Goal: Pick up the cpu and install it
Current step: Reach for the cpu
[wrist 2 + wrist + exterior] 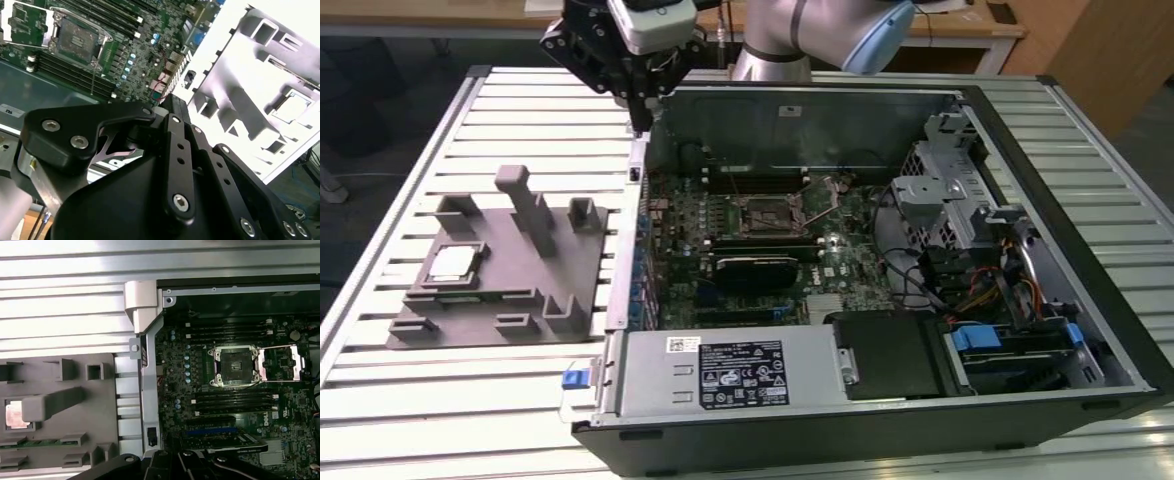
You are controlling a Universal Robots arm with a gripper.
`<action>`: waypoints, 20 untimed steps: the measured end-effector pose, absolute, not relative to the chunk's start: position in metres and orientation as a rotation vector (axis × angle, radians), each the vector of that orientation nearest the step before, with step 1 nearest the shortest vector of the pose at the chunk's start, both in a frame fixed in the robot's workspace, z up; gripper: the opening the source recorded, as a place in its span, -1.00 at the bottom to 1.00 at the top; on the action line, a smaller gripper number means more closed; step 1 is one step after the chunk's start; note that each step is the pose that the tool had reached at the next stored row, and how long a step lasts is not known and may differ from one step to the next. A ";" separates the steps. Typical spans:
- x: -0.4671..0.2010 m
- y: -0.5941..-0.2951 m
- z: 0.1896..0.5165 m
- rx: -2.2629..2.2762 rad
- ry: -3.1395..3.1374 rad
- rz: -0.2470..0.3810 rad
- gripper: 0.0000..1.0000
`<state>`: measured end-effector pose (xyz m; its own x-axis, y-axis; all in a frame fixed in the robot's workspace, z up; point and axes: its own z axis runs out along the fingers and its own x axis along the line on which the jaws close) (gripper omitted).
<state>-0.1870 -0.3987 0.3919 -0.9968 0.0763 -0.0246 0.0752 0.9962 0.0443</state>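
Observation:
The cpu is a small silvery square chip lying flat in a recess of the grey fixture, at the exterior view's left. It also shows as the cpu in the first wrist view and the cpu in the second. The motherboard socket sits empty with its metal load plate swung aside. My gripper hangs above the case's back left corner, over the case wall, apart from both the chip and the socket. Its fingers come together at one tip, shut, with nothing in them.
The open computer case lies on a slatted metal table. A power supply, drive cage and cables line its front and right. A tall post rises from the fixture near the chip.

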 end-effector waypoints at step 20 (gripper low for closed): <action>-0.241 -0.399 0.390 0.118 3.112 0.068 -0.79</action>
<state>-0.2412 -0.3987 0.3900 -0.9968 0.0762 -0.0251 0.0751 0.9962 0.0444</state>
